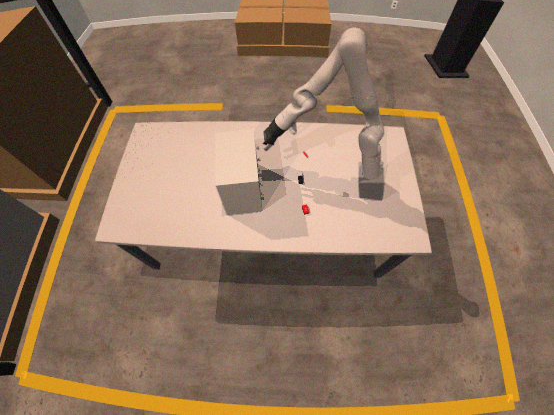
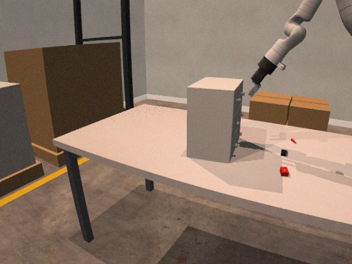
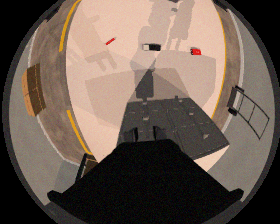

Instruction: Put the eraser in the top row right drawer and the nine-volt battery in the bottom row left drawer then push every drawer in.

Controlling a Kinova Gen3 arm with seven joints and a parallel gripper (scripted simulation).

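The small chest [image 1: 236,157] [image 2: 208,125] [image 3: 162,112] stands upright, its dark front and small knobs facing the arm's base; the drawers look pushed in. My gripper [image 1: 267,146] [image 2: 251,93] [image 3: 145,132] is partly open, with nothing seen between its fingers. It slants down just in front of the right knob of the top row; contact cannot be told. A black-and-white block, probably the eraser [image 1: 300,178] [image 2: 284,152] [image 3: 151,47], lies on the table. A red block, possibly the nine-volt battery [image 1: 306,209] [image 2: 284,171] [image 3: 196,52], lies to its left as I face the chest.
A thin red piece [image 1: 305,154] [image 2: 293,140] [image 3: 110,41] lies right of the black-and-white block, as I face the chest. A small grey patch [image 1: 345,194] [image 2: 339,172] shows nearer the arm's base; whether it is a thing or shadow cannot be told. All are on the table [image 1: 165,171] [image 2: 143,134].
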